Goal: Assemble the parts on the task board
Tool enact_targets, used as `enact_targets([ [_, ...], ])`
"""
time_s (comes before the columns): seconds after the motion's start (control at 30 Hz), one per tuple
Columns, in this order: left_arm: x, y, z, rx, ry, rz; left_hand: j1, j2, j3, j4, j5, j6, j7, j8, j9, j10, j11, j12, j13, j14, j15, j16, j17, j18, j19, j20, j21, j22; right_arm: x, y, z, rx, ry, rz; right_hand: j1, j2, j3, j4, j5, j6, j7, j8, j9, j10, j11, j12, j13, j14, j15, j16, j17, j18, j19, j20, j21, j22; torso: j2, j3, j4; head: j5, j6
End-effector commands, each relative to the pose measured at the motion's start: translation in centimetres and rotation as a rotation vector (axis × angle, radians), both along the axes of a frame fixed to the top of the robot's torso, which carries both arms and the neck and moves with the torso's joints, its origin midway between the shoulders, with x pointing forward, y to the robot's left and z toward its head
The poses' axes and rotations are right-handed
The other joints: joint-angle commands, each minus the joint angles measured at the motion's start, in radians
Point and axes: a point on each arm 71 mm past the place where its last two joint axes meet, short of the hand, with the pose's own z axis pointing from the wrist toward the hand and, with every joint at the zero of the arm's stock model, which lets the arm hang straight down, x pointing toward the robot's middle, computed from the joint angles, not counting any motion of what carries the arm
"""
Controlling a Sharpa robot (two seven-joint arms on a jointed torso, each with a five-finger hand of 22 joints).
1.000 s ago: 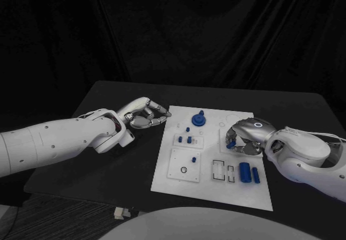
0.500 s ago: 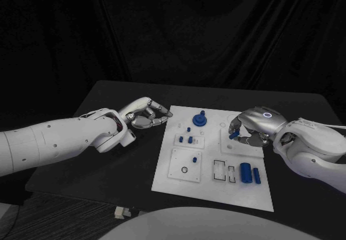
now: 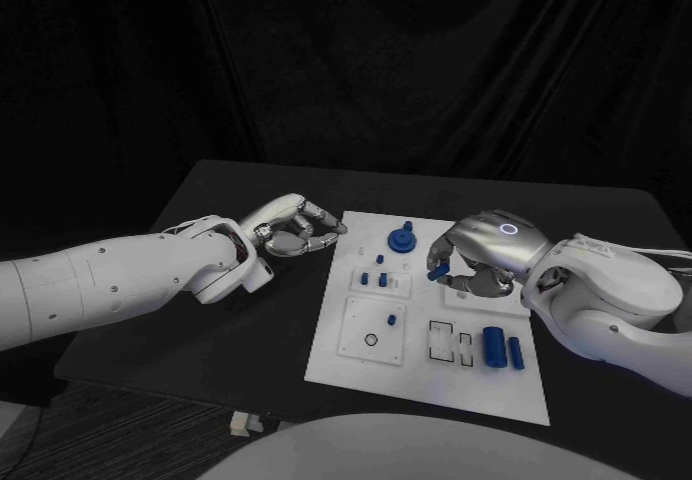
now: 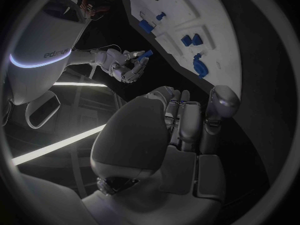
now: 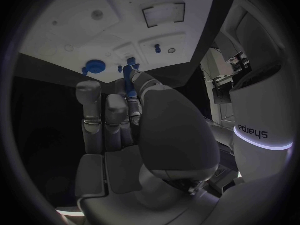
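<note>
The white task board (image 3: 433, 385) lies in the middle of the black table. My right hand (image 3: 483, 255) hovers over the board's middle and pinches a small blue part (image 3: 436, 270) between its fingertips; this part (image 5: 127, 76) also shows in the right wrist view. The left wrist view shows that hand (image 4: 127, 66) with the blue part (image 4: 145, 54) sticking out of it. My left hand (image 3: 296, 228) stays at the board's far left corner, fingers curled in with nothing in them. A round blue part (image 3: 400, 239) stands near the board's far edge.
Small blue pegs (image 3: 378, 278) stand in a narrow oblong plate on the board's left half, and another peg (image 3: 389, 320) stands in the plate nearer me. Two blue cylinders (image 3: 500, 348) lie near the board's right edge beside rectangular slots (image 3: 441, 338).
My right hand has risen from the board's right side and moved left toward the middle, carrying the small blue part. The left hand has stayed in place.
</note>
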Motion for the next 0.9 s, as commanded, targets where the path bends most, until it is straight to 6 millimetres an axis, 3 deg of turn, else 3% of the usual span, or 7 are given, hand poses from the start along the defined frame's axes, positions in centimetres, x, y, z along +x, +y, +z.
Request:
enact_targets([
  [0.03, -0.2, 0.1, 0.0, -0.007, 0.000, -0.001, 0.004, 0.008, 0.005, 0.000, 0.005, 0.003, 0.007, -0.001, 0.000, 0.007, 0.004, -0.004, -0.001, -0.007, 0.000, -0.006, -0.002, 0.020, -0.010, 0.001, -0.006, 0.113, -0.6, 1.4, -0.2, -0.015, 0.026, 0.032, 0.005, 0.012, 0.005, -0.002, -0.003, -0.007, 0.007, -0.005, 0.000, 0.002, 0.006, -0.005, -0.001, -0.002, 0.011, -0.001, -0.003, -0.015, -0.005, 0.002, -0.014, 0.096, 0.000, 0.0001, 0.0001, 0.005, 0.000],
  [0.2, -0.3, 0.5, 0.1, -0.003, 0.002, 0.009, 0.004, 0.008, 0.005, -0.001, 0.005, 0.002, 0.007, -0.001, 0.000, 0.007, 0.004, -0.004, -0.001, -0.008, 0.000, -0.007, -0.003, 0.021, -0.011, 0.001, -0.009, 0.112, -1.8, 4.4, -0.7, -0.017, 0.060, 0.110, 0.006, 0.014, 0.008, -0.004, -0.001, -0.011, 0.009, -0.007, 0.000, 0.000, 0.008, -0.007, -0.002, -0.004, 0.013, -0.004, -0.006, -0.015, -0.008, 0.004, -0.022, 0.095, 0.001, -0.0002, -0.0008, 0.019, 0.000],
  [0.4, -0.4, 0.6, 0.1, -0.004, -0.001, 0.013, 0.004, 0.008, 0.005, -0.001, 0.006, 0.002, 0.007, -0.001, 0.000, 0.007, 0.004, -0.004, -0.001, -0.009, 0.000, -0.008, -0.006, 0.022, -0.013, 0.001, -0.014, 0.111, -2.9, 6.6, -1.7, -0.024, 0.099, 0.169, 0.007, 0.014, 0.009, -0.004, -0.001, -0.013, 0.011, -0.009, 0.000, -0.001, 0.009, -0.009, -0.003, -0.005, 0.014, -0.006, -0.007, -0.014, -0.010, 0.005, -0.026, 0.094, 0.000, -0.0002, -0.0003, 0.031, 0.000],
  [0.77, -0.4, 0.9, 0.2, -0.001, -0.001, 0.022, 0.004, 0.009, 0.006, 0.000, 0.006, 0.003, 0.007, -0.001, 0.000, 0.007, 0.004, -0.005, -0.001, -0.014, 0.001, -0.012, -0.013, 0.023, -0.018, 0.001, -0.022, 0.109, -4.3, 8.8, -4.2, -0.048, 0.175, 0.235, 0.010, 0.016, 0.014, -0.008, 0.004, -0.020, 0.015, -0.013, 0.000, -0.003, 0.012, -0.013, -0.004, -0.007, 0.017, -0.005, -0.006, -0.013, -0.013, 0.007, -0.029, 0.093, -0.001, -0.0008, 0.0028, 0.015, 0.000],
  [0.9, -0.4, 0.8, 0.1, -0.001, 0.003, 0.019, 0.004, 0.009, 0.006, 0.000, 0.006, 0.003, 0.007, -0.001, 0.000, 0.007, 0.004, -0.005, -0.001, -0.016, 0.001, -0.014, -0.017, 0.024, -0.020, 0.002, -0.027, 0.108, -4.4, 9.0, -4.7, -0.058, 0.190, 0.241, 0.010, 0.016, 0.014, -0.008, 0.005, -0.022, 0.016, -0.014, 0.000, -0.004, 0.013, -0.014, -0.004, -0.009, 0.018, -0.009, -0.011, -0.013, -0.014, 0.008, -0.034, 0.092, -0.001, -0.0005, 0.0005, 0.015, 0.000],
])
